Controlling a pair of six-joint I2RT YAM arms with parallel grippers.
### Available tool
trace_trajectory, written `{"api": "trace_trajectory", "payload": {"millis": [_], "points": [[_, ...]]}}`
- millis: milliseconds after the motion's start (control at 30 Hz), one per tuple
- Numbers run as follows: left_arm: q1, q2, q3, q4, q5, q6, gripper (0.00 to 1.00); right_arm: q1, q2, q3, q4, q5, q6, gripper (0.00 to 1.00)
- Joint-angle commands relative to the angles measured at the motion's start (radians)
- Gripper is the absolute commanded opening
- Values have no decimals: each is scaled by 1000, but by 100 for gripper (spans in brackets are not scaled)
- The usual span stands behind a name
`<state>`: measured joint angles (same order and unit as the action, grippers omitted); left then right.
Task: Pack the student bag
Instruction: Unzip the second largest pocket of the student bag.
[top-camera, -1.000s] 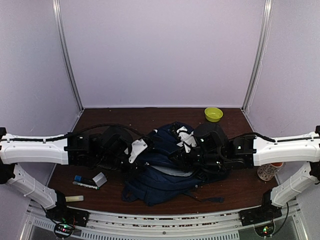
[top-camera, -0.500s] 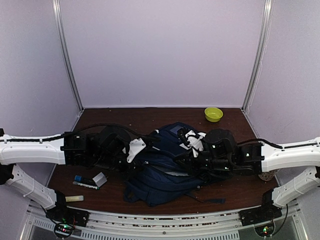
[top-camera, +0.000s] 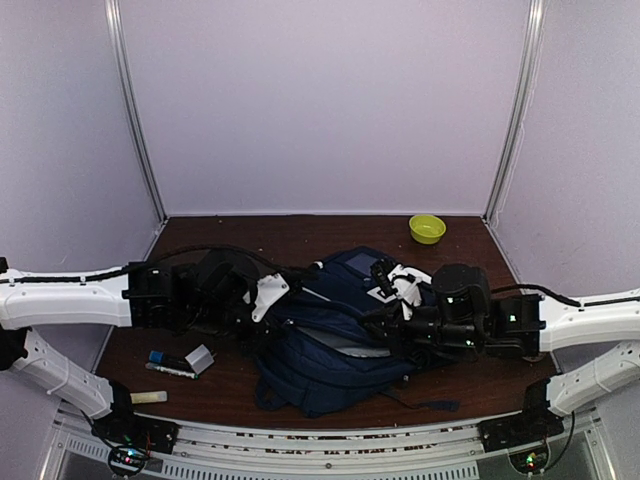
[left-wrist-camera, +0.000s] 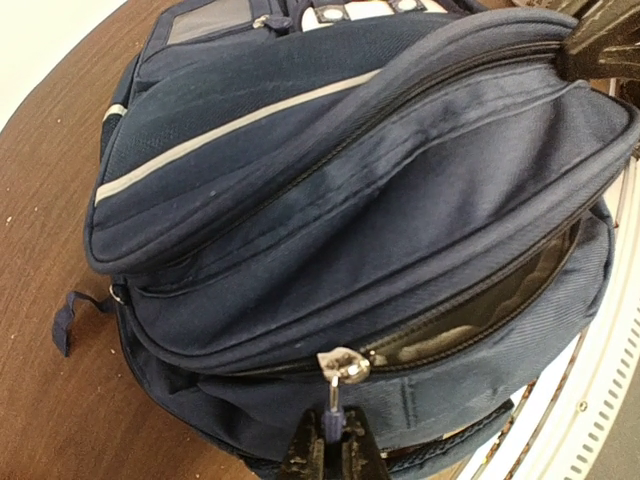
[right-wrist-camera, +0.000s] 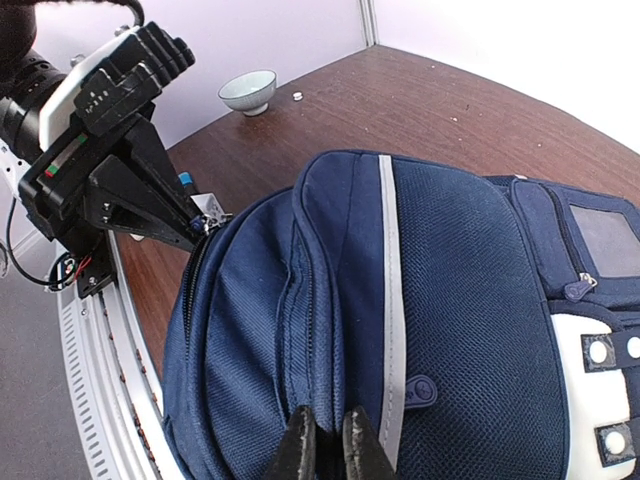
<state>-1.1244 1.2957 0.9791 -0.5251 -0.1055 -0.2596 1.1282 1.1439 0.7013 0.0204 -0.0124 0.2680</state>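
the student bag lies on the brown table in the top view, centre to 6 o'clock, between the two arms, with its white buckle patch turned toward 1 o'clock. it is navy with a pale stripe running over its front panel.

the left gripper comes in from 9 o'clock. its two dark fingers are pressed together on the metal zipper pull of the main compartment, at the bottom of the left wrist view. beside the pull, toward 3 o'clock in that view, the zip gapes and grey lining shows inside the slit. the bag's lower edge stops just short of the white slotted rail at the near side of the table.

the right gripper comes in from 3 o'clock, and its fingers are closed, pinching a ridge of the bag's blue fabric beside the stripe. the right wrist view shows the left claw across the bag at 10 o'clock, holding the pull at the bag's edge.

away from the bag, a yellow-green bowl sits at 1 o'clock near the back wall. at 8 o'clock lie a blue-capped marker and a small grey block, touching or nearly so, with a pale stick nearer the edge.
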Motion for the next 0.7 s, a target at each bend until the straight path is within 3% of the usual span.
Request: {"api": "trace_trajectory", "payload": {"millis": [0,667], "points": [[31,-30,-25,7,-53,7,0,2,-61,-29,30,-9,5,0],[120,-73,-114,7,-66,-43,0,1,-105,-31,21,-86,20,0]]}}
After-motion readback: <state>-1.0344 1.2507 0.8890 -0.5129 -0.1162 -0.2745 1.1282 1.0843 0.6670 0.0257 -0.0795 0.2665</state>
